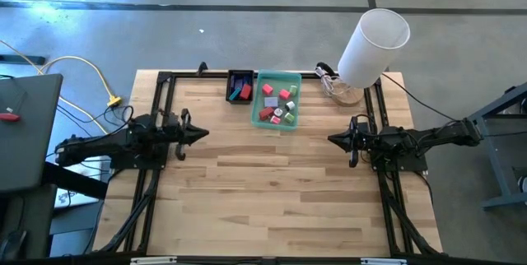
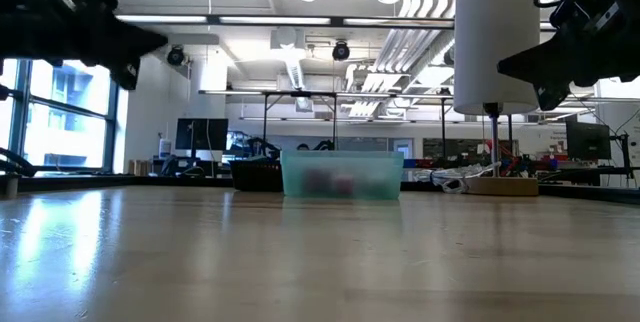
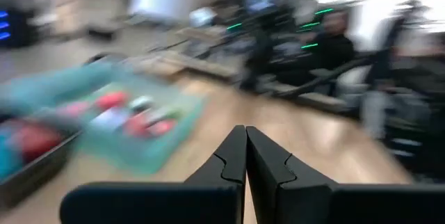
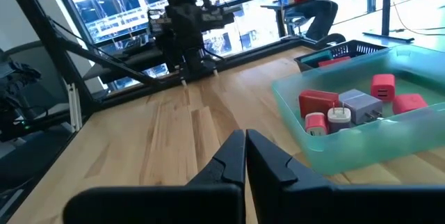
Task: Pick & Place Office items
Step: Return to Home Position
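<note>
High view — office items, axes mixed

From table height, the office items are only dim shapes through the wall of the green tray; the black tray hides its contents. From above, they are too small to identify.

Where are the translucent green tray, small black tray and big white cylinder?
translucent green tray [image 1: 280,73]: high view, back rim.
small black tray [image 1: 239,76]: high view, bare floor.
big white cylinder [image 1: 366,51]: high view, side.
</note>
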Controlling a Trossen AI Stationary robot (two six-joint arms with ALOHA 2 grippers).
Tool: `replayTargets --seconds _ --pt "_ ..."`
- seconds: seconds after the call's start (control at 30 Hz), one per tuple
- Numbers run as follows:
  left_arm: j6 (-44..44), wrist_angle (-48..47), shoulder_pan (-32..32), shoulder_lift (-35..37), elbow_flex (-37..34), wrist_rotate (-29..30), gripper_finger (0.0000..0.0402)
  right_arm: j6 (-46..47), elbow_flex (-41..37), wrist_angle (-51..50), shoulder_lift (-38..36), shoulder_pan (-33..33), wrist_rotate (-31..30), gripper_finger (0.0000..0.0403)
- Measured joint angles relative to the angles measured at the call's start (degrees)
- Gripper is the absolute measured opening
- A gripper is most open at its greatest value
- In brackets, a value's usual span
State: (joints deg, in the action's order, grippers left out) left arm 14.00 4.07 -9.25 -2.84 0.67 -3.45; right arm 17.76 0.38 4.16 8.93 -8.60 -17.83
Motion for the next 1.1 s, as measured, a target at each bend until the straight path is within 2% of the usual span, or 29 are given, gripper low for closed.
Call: replayTargets --seconds 0.07,0.13,0.37,1.1 --pt "0.38 -3.33 1.41 -0.01 0.0 6.68 0.0 0.0 -0.02 0.0 0.0 0.0 0.0 0.0002" --pt "-0.23 -3.35 2.5 -0.42 0.0 8.08 0.0001 0.0 -0.02 -0.02 0.0 -0.01 -0.01 0.0002" --pt "-0.43 -3.42 4.76 -0.56 -0.05 7.88 0.0001 0.0 -0.06 -0.04 0.0 -0.01 -0.02 0.0002" --pt "-0.28 -3.41 4.8 -0.56 -0.09 7.87 0.0001 0.0 -0.07 -0.07 0.0 -0.02 -0.02 0.0002"
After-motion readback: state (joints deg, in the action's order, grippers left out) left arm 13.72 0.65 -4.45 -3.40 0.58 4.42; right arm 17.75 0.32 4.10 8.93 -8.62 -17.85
